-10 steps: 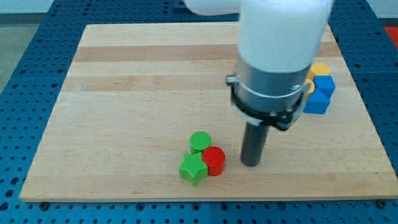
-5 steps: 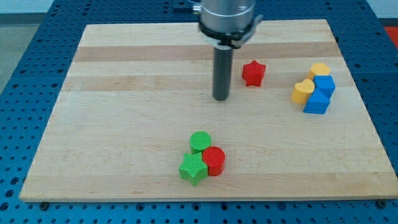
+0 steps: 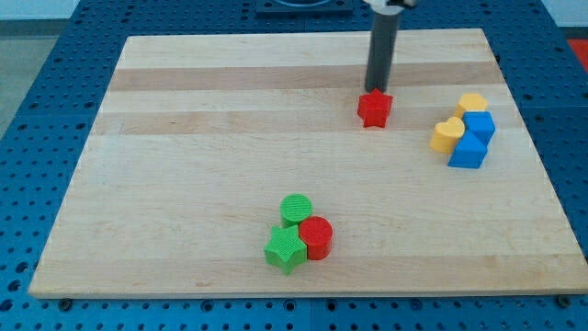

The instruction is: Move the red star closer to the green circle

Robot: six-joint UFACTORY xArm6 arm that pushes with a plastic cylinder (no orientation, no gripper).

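Note:
The red star (image 3: 374, 108) lies on the wooden board (image 3: 184, 138), right of centre in its upper half. The green circle (image 3: 296, 209) lies near the view's bottom, in a tight cluster with a red circle (image 3: 316, 238) and a green star (image 3: 286, 249). My tip (image 3: 377, 89) stands just above the red star on its top side, touching or nearly touching it. The rod rises straight up out of the view's top.
At the view's right is a cluster of two yellow blocks, one a heart (image 3: 447, 135) and one (image 3: 472, 102) above it, and two blue blocks (image 3: 479, 125) (image 3: 468, 151). The board rests on a blue perforated table (image 3: 37, 55).
My tip has moved from near the red circle at the bottom, up past the board's middle, to the top side of the red star. No block has moved.

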